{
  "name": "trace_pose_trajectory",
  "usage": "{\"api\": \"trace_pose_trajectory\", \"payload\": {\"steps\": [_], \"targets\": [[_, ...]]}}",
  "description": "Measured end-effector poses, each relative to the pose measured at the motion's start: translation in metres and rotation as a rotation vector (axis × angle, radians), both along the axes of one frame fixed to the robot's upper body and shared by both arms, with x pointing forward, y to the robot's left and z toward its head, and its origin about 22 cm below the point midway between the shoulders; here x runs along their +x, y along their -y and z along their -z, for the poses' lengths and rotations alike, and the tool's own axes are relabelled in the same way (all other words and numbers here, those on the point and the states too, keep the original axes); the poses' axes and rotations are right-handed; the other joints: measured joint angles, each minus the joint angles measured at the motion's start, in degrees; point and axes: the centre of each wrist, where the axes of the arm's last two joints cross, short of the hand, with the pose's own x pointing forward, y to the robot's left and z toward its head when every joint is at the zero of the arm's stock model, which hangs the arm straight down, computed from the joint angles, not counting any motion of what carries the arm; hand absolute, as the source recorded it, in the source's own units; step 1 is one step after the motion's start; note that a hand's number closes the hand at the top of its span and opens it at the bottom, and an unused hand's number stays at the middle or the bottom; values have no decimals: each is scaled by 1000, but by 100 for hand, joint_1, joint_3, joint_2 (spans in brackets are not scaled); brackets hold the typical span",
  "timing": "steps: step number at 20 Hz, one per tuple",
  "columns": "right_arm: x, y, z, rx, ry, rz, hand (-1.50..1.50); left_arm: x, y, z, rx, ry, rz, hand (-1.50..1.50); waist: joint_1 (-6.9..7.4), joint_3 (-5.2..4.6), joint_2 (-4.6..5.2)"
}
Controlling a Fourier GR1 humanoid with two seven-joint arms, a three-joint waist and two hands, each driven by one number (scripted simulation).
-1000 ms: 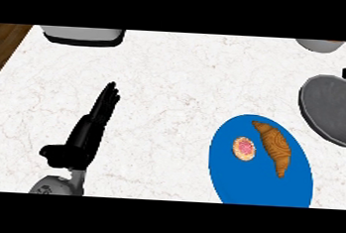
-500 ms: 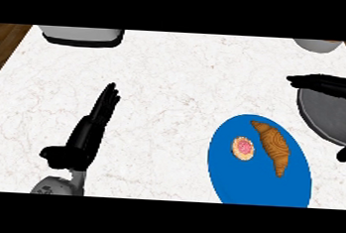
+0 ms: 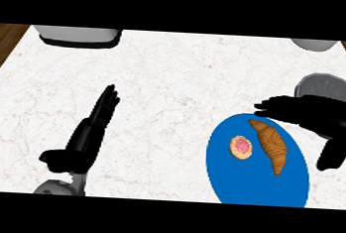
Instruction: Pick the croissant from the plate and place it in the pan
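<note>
Grey pan [image 3: 318, 85] mostly hidden | right robot hand [image 3: 315, 115] spread (over it) | croissant [image 3: 271, 146] unheld

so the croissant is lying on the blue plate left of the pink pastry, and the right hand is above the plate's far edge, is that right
Not quite. In the head view the croissant lies on the blue plate to the right of the pink pastry, not left of it. The rest stands: the right hand is above the plate's far edge.
</note>
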Motion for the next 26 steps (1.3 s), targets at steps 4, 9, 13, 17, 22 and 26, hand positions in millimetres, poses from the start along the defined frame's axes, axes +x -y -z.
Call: {"api": "trace_pose_trajectory", "payload": {"steps": [4, 9, 13, 17, 22, 26], "targets": [[0, -3, 17, -49, 1, 1, -150, 2, 3, 0, 2, 1, -4, 0, -33, 0, -4], [1, -3, 29, -71, -3, 15, -150, 2, -7, 1, 1, 2, -10, 0, -50, 0, -6], [4, -9, 38, -62, -3, 34, -150, 1, -5, 1, 2, -6, -6, 0, -54, 0, -6], [5, -11, 46, -35, -11, 52, -150, -4, -4, -1, 3, -3, -9, 0, -53, -1, -9], [12, -16, 62, -30, -17, 65, -150, -2, -7, 9, 1, 5, -9, 0, -52, 1, -5], [14, -21, 73, -58, -26, 75, -150, -7, -1, 1, 7, 2, -4, 0, -46, 0, -7]]}}
